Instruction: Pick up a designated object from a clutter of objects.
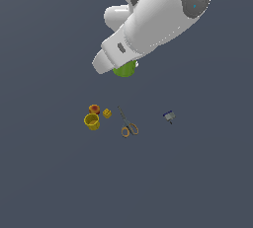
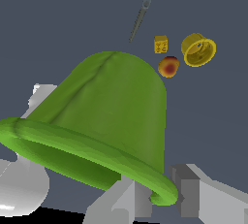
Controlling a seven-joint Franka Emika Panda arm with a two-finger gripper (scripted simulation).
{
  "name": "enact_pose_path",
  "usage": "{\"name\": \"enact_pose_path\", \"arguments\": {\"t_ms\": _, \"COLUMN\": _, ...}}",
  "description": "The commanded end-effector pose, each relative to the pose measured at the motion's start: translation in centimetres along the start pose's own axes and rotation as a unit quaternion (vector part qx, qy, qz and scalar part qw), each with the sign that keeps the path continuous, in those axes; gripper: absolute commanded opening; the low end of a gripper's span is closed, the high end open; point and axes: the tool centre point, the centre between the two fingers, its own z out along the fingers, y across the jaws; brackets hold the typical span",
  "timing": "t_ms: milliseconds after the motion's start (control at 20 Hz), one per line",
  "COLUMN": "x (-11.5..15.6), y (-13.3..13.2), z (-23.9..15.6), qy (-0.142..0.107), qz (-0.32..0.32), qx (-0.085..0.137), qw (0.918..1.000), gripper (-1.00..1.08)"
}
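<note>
The green cup [image 2: 114, 116] fills the wrist view, tilted, with its rim toward the camera. My gripper [image 2: 162, 196] is shut on the cup's rim, one grey finger [image 2: 128, 202] on one side of the wall and the other on the opposite side. In the exterior view only a bit of the green cup [image 1: 124, 70] shows beneath the white arm, and the fingers are hidden there. The cup is apart from the other small items.
A yellow cup [image 1: 92, 121], a red-orange round piece [image 1: 94, 109] and a small yellow block [image 1: 107, 113] lie together on the dark floor. Orange-handled scissors [image 1: 127, 125] lie beside them. A small dark blue-grey tool [image 1: 169, 116] lies toward the exterior view's right.
</note>
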Motion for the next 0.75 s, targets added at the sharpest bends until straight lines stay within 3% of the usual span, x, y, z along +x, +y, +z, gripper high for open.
{"name": "enact_pose_path", "arguments": {"t_ms": 0, "x": -2.7, "y": 0.1, "z": -1.1, "qy": 0.0, "qz": 0.0, "qx": 0.0, "qw": 1.0, "gripper": -1.0}}
{"name": "enact_pose_path", "arguments": {"t_ms": 350, "x": -7.8, "y": 0.4, "z": -3.3, "qy": 0.0, "qz": 0.0, "qx": 0.0, "qw": 1.0, "gripper": -1.0}}
{"name": "enact_pose_path", "arguments": {"t_ms": 700, "x": -9.1, "y": 0.6, "z": -4.0, "qy": 0.0, "qz": -0.001, "qx": -0.002, "qw": 1.0, "gripper": -1.0}}
